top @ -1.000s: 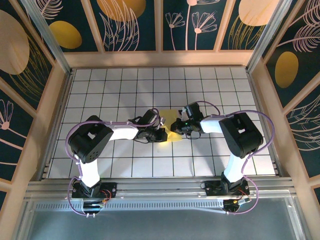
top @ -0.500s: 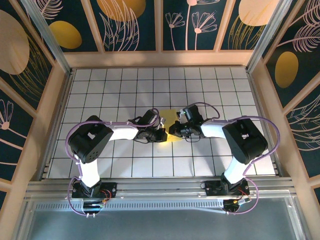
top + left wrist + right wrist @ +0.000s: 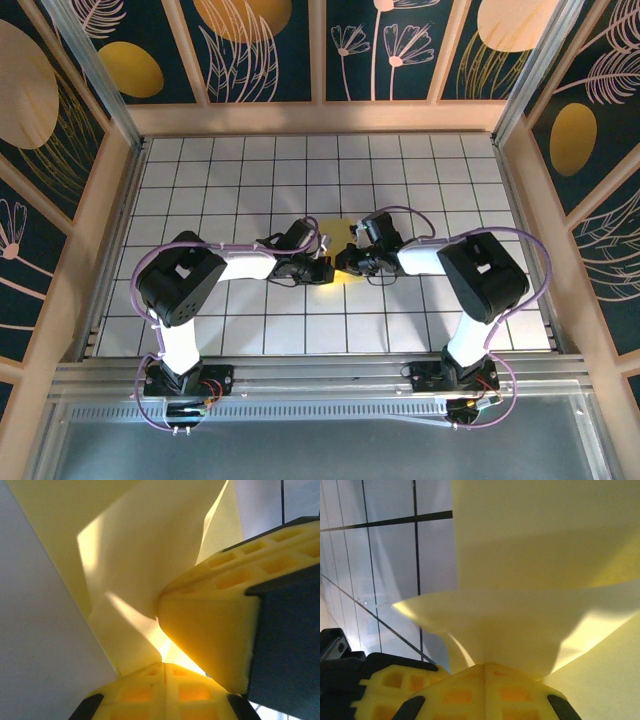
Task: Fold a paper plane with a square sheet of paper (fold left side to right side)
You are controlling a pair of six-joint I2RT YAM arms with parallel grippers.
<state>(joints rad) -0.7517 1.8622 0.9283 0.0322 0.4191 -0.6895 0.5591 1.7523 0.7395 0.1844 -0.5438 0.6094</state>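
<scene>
We are pinching the square sheet of paper (image 3: pixel 339 231) near the table's middle, left gripper (image 3: pixel 165 666) and right gripper (image 3: pixel 485 665) both clamping lifted flaps. The sheet is apparently lying partly folded.

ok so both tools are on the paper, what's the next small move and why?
Probably the right tool should lower its pinched flap onto the layer beneath while the left tool holds. Both tools look shut on the square sheet of paper. The flap stands raised and bowed, with no flat crease there yet, so laying it down seems to come before any pressing.
</scene>
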